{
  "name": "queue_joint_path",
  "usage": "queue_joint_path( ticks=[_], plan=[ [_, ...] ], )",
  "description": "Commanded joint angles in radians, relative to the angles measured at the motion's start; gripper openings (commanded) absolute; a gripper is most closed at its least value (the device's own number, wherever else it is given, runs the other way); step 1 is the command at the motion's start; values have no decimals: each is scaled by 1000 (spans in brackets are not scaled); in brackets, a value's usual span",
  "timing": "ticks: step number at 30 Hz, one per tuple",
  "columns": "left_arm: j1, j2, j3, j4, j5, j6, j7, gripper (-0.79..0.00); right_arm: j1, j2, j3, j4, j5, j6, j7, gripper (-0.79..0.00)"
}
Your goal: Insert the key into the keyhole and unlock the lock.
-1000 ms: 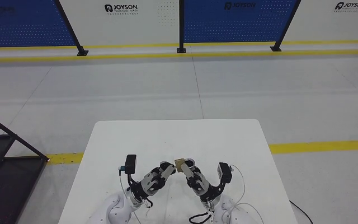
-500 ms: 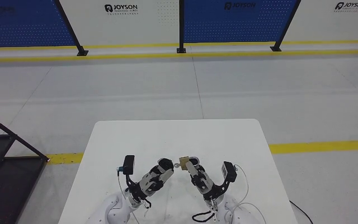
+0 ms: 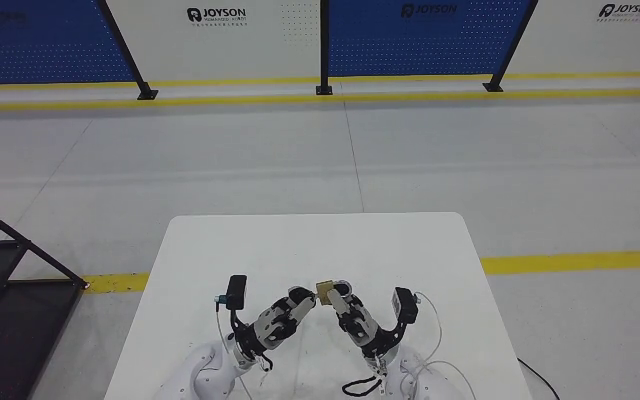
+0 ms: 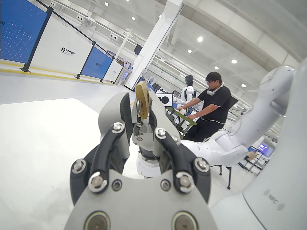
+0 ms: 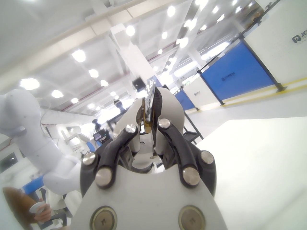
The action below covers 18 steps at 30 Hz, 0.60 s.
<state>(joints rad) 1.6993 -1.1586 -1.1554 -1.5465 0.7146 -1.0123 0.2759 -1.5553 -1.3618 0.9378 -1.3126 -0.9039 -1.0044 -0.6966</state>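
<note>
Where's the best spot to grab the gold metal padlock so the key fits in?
Pinch the gold metal padlock across its two wide flat faces, coming from the robot's right, as the right gripper does. Its body is thin and flat, and that leaves the end toward the left gripper free.

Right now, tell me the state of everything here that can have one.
lock: held aloft in the right gripper; locked or unlocked, cannot tell.
right gripper: fingers shut on the lock.
left gripper: right beside the lock, facing the right gripper; partly open.
</note>
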Motion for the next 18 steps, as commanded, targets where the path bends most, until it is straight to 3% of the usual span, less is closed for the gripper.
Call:
queue_joint_path(
  ticks=[1,10,18],
  plan=[
    [-2,0,-1,3,0,1,0,-785,0,0,1,0,4,-1,5,-785],
    [-4,-3,-3,1,11,24,2,-785,-1,-2,4,-2,19,2,30,-785],
    [9,-9,-14,-21,137,95,70,-785,-11,-2,8,-5,62,20,62,-785]
  ],
)
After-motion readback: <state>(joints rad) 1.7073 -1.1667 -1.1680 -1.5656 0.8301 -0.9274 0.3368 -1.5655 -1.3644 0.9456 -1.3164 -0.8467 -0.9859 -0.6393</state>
